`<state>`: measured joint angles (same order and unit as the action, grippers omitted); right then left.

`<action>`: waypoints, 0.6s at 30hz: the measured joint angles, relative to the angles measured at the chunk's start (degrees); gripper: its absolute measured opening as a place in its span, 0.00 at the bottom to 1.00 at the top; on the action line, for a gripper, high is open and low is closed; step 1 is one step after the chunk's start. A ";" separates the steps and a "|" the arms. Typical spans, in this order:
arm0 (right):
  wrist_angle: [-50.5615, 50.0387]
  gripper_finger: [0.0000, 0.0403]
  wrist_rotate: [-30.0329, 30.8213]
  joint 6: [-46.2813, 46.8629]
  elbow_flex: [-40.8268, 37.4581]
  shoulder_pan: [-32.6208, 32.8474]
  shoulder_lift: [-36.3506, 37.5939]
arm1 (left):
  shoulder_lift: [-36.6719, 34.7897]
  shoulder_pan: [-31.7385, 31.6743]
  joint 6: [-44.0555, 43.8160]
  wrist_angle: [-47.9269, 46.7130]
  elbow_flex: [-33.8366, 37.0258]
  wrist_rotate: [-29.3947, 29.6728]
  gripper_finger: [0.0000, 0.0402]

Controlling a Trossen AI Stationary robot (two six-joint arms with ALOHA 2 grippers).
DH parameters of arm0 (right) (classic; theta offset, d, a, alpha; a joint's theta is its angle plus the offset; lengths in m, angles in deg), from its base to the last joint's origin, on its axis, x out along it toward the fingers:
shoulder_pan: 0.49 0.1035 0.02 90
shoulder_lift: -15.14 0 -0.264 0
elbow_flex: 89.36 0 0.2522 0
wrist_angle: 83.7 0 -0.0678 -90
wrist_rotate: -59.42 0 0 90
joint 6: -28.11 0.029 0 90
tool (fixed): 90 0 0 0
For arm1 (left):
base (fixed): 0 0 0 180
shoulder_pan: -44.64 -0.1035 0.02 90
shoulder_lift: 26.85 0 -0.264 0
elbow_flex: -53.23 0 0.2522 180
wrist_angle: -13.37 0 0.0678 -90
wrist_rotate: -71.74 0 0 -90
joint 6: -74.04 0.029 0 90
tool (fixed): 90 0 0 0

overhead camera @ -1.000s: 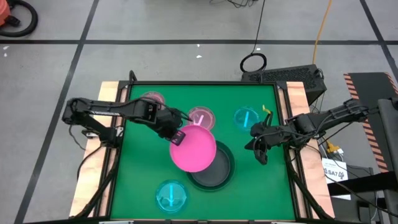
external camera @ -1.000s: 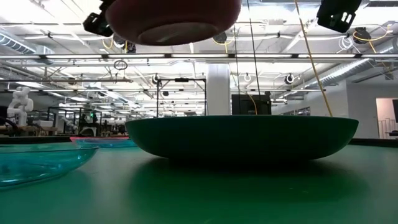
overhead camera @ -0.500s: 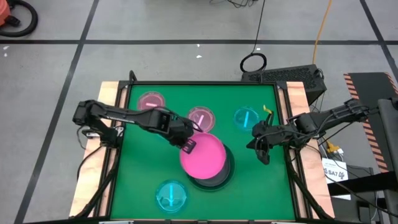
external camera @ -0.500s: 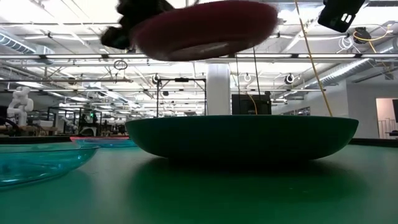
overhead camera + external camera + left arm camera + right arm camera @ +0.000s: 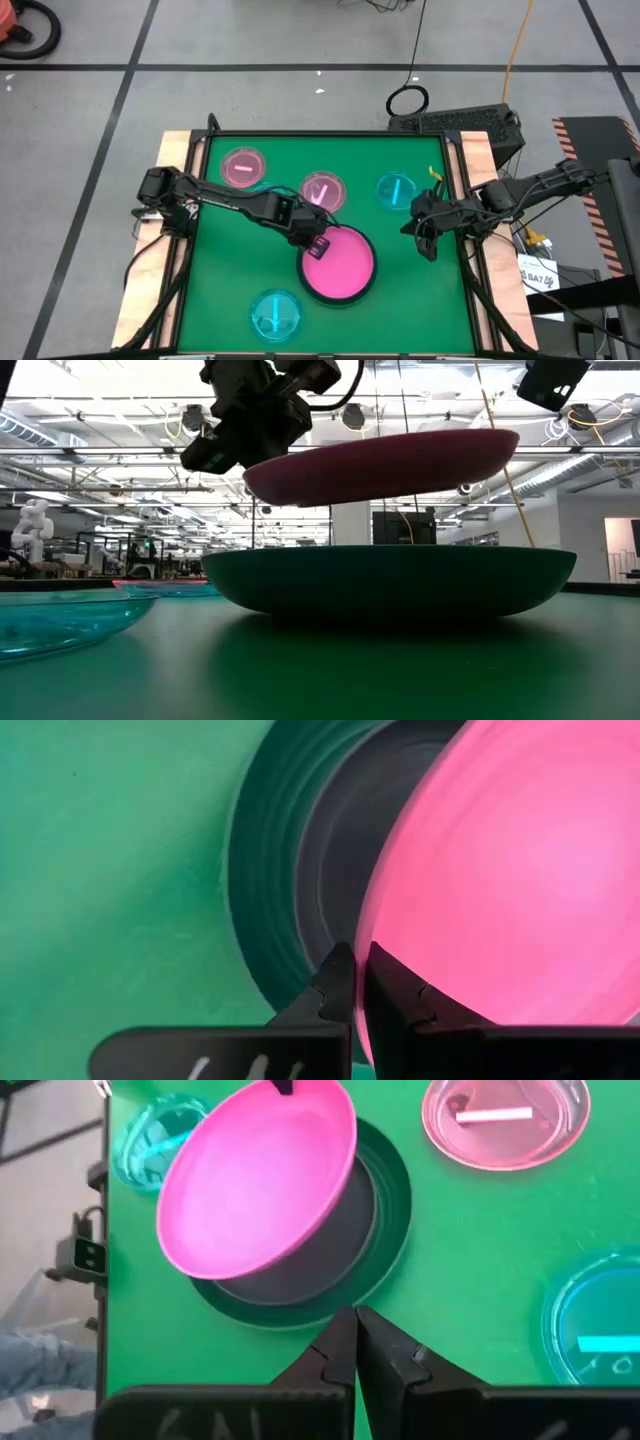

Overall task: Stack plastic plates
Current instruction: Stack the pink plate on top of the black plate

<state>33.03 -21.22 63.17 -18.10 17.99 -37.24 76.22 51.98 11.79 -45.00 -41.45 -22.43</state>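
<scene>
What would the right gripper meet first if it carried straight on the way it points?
Probably the dark grey plate, whose rim lies just ahead of the shut right gripper; the pink plate hangs above it, so height decides.

A green-topped table with pale wooden side edges carries a large dark grey round plastic plate. Around that plate lie small translucent plates: two pink and two cyan behind it, another cyan in front-left.

In the high view the hot pink plate covers nearly all of the dark grey plate at centre. In the low view the cyan plate is cut off at the left edge.
</scene>
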 joint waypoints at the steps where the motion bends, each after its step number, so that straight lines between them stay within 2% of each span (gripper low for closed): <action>1: -0.11 0.00 0.31 -0.02 0.00 0.00 0.12 | 0.24 0.00 -0.49 0.91 0.00 -0.02 0.03; 10: 1.38 0.00 1.14 -4.78 0.00 0.00 0.36 | 1.27 0.59 -2.65 2.26 0.09 1.39 0.03; 18: 1.22 0.00 0.99 -4.93 0.00 0.00 0.36 | 3.01 1.80 -3.53 3.44 0.01 2.69 0.03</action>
<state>34.26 -20.23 58.24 -18.10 17.99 -36.87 79.23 53.78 8.26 -41.57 -41.45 -19.74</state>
